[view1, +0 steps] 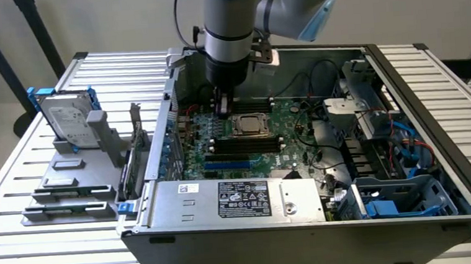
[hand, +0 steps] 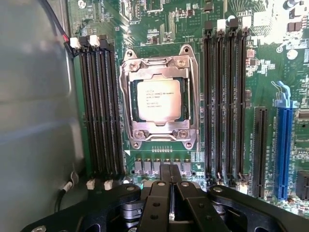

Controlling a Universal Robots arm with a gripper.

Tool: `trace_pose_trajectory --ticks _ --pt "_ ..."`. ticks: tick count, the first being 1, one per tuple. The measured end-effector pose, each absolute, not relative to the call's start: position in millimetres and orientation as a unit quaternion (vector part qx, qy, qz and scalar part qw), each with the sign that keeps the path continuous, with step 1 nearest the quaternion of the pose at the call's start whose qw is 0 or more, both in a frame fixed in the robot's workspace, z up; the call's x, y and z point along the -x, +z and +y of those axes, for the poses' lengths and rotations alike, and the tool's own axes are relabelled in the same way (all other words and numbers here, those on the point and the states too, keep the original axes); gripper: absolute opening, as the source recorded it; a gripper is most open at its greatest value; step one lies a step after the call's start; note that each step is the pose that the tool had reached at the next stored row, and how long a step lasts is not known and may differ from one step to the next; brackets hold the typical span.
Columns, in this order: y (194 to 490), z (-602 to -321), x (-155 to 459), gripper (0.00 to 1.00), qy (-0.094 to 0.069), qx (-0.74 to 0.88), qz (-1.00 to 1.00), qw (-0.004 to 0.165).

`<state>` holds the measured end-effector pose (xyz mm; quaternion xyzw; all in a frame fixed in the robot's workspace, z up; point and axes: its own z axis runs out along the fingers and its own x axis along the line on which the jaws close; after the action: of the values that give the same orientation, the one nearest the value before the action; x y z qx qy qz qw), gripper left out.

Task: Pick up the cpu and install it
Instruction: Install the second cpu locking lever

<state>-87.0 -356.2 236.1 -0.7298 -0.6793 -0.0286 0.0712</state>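
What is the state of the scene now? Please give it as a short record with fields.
cpu: small square chip with silvery metal top, lying in the metal-framed socket of the green motherboard
tool: black two-fingered tool, shut, holding nothing, above the board beside the socket
case: open grey computer case
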Motion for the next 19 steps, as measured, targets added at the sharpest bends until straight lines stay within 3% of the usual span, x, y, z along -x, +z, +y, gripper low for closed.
trace_pose_trajectory --ticks 12,19 --pt "244.0 -352.1 87.0 0.11 -0.011 0.707 -0.706 0.043" --pt "244.3 -350.7 87.0 0.11 -0.011 0.705 -0.708 0.041"
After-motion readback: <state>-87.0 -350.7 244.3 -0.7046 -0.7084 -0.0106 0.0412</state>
